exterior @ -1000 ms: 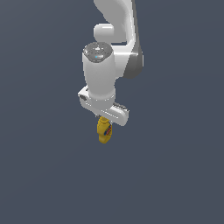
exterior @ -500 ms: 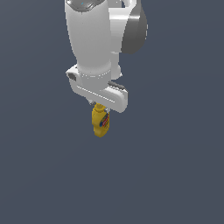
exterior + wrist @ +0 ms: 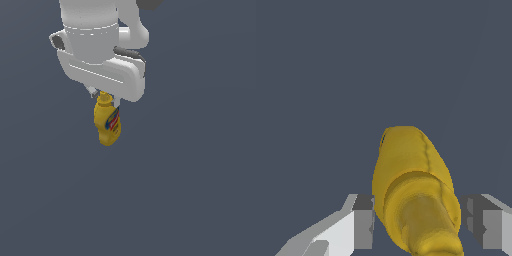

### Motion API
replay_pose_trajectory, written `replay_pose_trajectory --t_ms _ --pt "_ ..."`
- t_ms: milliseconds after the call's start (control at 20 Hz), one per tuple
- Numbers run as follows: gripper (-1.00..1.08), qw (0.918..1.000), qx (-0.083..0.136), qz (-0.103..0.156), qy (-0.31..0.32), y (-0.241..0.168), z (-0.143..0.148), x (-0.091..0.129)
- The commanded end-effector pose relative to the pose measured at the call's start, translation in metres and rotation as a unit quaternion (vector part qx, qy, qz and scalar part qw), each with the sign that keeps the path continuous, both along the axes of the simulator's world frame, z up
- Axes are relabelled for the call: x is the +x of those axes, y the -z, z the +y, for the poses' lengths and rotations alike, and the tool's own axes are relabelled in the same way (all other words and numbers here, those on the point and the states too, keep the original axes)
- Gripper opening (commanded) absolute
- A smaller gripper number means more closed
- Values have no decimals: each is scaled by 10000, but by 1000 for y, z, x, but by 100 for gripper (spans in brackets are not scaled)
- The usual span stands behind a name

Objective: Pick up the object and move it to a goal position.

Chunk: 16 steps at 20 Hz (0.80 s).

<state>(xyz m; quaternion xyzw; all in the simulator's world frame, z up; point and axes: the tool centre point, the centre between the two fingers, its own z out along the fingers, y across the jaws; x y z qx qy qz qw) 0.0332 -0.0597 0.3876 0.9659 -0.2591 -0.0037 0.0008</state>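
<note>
Exterior view: the arm's white wrist fills the upper middle, and the bottle (image 3: 107,124) hangs just below it, cap up and base down, its label turned toward the exterior view's right. The gripper (image 3: 104,96) is mostly hidden behind the wrist housing here, so the hold itself shows better in the wrist view, where the yellow bottle (image 3: 415,192) runs down between the two fingers (image 3: 363,220). The jaws stand wide apart, closed on the upper part of the bottle, with one finger pressed against its side and the other seeming to touch it, though a thin dark gap may remain there. Judging from this, the pick-up is done: the bottle appears lifted, with nothing seen under its base. What is left is the carry to the goal, and no goal marker shows in either view, so how much travel remains cannot be told. Around the bottle there is only the plain dark grey ground; nothing stands in the way.
</note>
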Motion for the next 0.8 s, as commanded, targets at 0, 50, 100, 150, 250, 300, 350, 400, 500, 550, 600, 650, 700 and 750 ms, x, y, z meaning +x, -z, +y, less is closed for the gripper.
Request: replay_pose_trajectory --t_ms 0,50,100,150,250,300,350,400,500,550,600,650,700,750 --pt "-100 10000 -3 -37 -1 -26 -3 2" --pt "-100 10000 -3 -37 -1 -33 -4 3" --pt "-100 10000 -3 -37 -1 -39 -5 4" --pt "-100 10000 -3 -37 -1 -45 -6 5" --pt "-100 10000 -3 -37 -1 -56 -7 6" --pt "-100 10000 -3 -37 -1 -61 -8 7" --pt "-100 10000 -3 -37 -1 -65 -9 7" --pt "-100 10000 -3 -37 -1 -68 -9 8" --pt "-100 10000 -3 -37 -1 -74 -10 9" --pt "-100 10000 -3 -37 -1 -77 -10 9" --pt "-100 10000 -3 -37 -1 -79 -11 9" --pt "-100 10000 -3 -37 -1 -81 -11 10" --pt "-100 10000 -3 -37 -1 -82 -11 10" --pt "-100 10000 -3 -37 -1 -84 -12 10"
